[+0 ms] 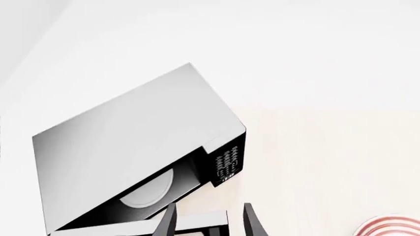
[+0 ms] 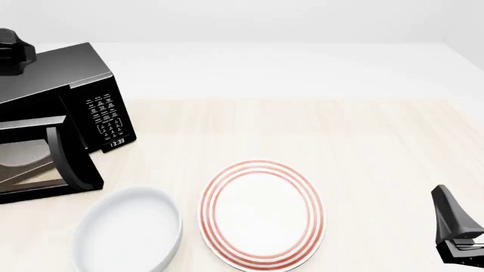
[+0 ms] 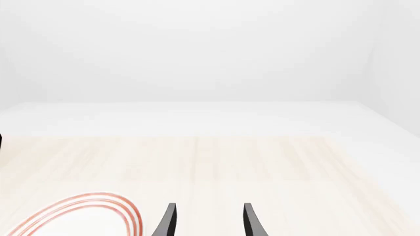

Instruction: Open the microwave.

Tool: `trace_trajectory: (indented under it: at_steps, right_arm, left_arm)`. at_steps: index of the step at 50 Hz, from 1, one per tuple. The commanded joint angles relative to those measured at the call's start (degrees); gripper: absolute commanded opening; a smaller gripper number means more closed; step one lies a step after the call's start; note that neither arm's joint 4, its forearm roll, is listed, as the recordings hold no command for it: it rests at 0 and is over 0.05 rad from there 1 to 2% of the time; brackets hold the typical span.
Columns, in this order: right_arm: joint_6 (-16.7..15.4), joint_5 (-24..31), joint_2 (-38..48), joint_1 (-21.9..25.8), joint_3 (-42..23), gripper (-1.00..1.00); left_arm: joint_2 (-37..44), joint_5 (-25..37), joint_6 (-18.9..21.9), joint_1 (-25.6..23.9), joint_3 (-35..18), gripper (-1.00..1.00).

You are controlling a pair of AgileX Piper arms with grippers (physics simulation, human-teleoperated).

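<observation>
The black microwave (image 2: 72,71) stands at the table's left, and its door (image 2: 30,170) is swung out toward me with the bar handle (image 2: 64,156) at its free edge. The white turntable (image 1: 147,189) shows inside the cavity, beside the keypad (image 1: 226,162). My left gripper (image 1: 208,209) hovers above the microwave's front with its fingers open. The door's top edge (image 1: 196,221) shows between them, and contact cannot be told. Only the left arm's body (image 2: 11,51) shows in the front view. My right gripper (image 3: 206,209) is open and empty at the near right (image 2: 446,198).
A red-ringed white plate (image 2: 261,212) lies at the near middle of the wooden table (image 2: 340,136). To its left, just in front of the open door, sits a white bowl (image 2: 128,229). The plate's rim (image 3: 85,214) also appears in the right wrist view.
</observation>
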Motion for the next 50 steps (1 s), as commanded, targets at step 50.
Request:
trace_trajectory:
  at_steps: [50]
  right_arm:
    - [0.0,0.0,0.0,0.0,0.0,1.00]
  left_arm:
    - [14.5,-4.7,0.4,4.1,-0.3,1.00]
